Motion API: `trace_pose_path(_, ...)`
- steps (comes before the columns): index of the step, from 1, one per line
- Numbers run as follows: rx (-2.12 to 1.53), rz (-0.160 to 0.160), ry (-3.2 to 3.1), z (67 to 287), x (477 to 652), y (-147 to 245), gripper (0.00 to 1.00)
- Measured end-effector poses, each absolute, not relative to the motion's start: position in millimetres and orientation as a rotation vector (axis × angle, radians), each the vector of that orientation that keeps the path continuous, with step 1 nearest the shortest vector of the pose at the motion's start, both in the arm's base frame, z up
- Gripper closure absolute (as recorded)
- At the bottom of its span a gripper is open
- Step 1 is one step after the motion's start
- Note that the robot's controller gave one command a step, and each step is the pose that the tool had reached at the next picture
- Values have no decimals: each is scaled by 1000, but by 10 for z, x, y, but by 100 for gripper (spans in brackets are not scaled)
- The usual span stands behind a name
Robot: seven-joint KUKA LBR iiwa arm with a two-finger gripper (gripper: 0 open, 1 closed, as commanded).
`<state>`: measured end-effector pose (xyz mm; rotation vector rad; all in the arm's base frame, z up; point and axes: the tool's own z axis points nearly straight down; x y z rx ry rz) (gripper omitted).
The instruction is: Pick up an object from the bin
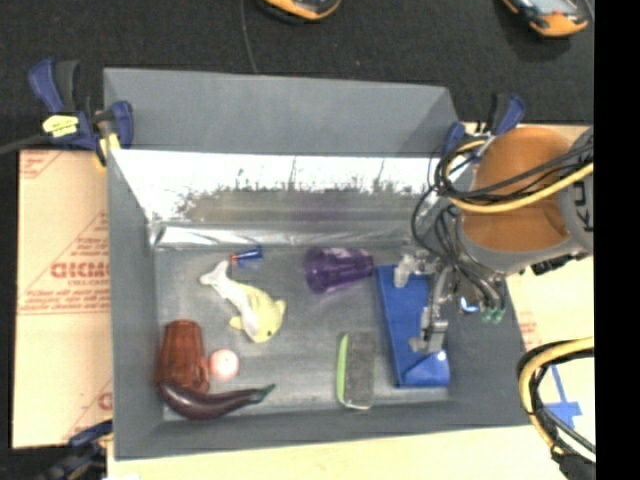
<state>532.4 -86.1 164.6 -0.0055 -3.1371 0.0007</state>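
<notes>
Highest in the scene, at the right of the frame, is the arm's orange cover (515, 193), looped with black and yellow cables (447, 173). Below it the pincer (431, 334) hangs low over a blue wedge-shaped block (395, 318) that lies on the right side of the bin (300, 118) floor, close to the right wall. Whether the pincer is open or closed cannot be told, nor whether it touches the block.

Just left of the block, near the bin's lower edge, lies a flat grey thing with a green edge (355, 370). A purple cup (338, 268) lies on its side at centre, towards the back. Further left are a white and yellow toy fish (247, 303) and a small blue and red piece (247, 256). In the lower left corner a reddish-brown cylinder (181, 353), a pink ball (224, 364) and a dark purple toy aubergine (212, 401) lie close together.
</notes>
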Motion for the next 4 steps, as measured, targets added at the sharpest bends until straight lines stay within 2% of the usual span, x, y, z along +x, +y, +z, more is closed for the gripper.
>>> trace_pose_path(1, -2, 2, -3145, 1682, 5343, -860, 0)
trace_pose_path(2, -118, 1, -3146, 1307, 5215, -872, 0)
trace_pose_path(3, 26, 4, -3150, 1074, 5271, -946, 0)
trace_pose_path(4, -165, 0, -3146, 893, 5367, -1034, 0)
